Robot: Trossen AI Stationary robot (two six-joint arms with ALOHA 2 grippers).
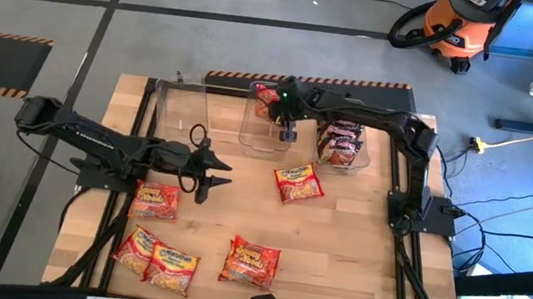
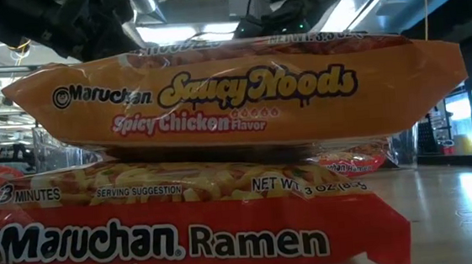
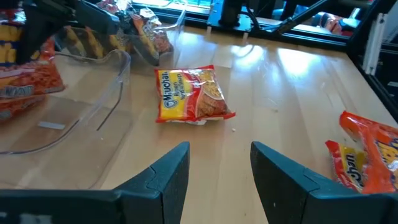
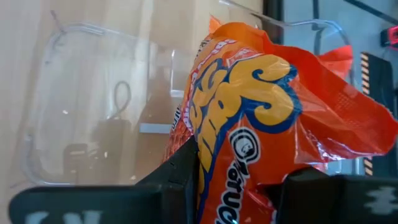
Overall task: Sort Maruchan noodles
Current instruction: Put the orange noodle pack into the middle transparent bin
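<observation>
My right gripper [image 1: 287, 129] hangs over the middle clear bin [image 1: 256, 136] at the table's far edge, shut on an orange Maruchan packet [image 4: 249, 106]. My left gripper [image 1: 216, 169] stands open above the table's left middle, with nothing between its fingers [image 3: 168, 180]. A yellow-and-red packet [image 3: 193, 93] lies flat on the wood ahead of it. More packets lie flat near the left and front edges [image 1: 155, 200], [image 1: 173, 265]. At the front, an orange packet [image 2: 241, 89] rests on a red one [image 2: 185, 237]. My right gripper pinches the orange packet between its two fingers [image 4: 180, 180] at the end that bears the brand mark [image 4: 239, 155]. The fingers slant down from above. The packet stands on edge, crumpled, lifted clear over the clear bin's floor [image 4: 93, 124].
Three clear bins line the far edge: the left one [image 1: 180, 110], the middle one, and the right one [image 1: 359, 152], which holds dark packets [image 1: 338, 140]. Bare wood lies between the loose packets in the table's middle and right.
</observation>
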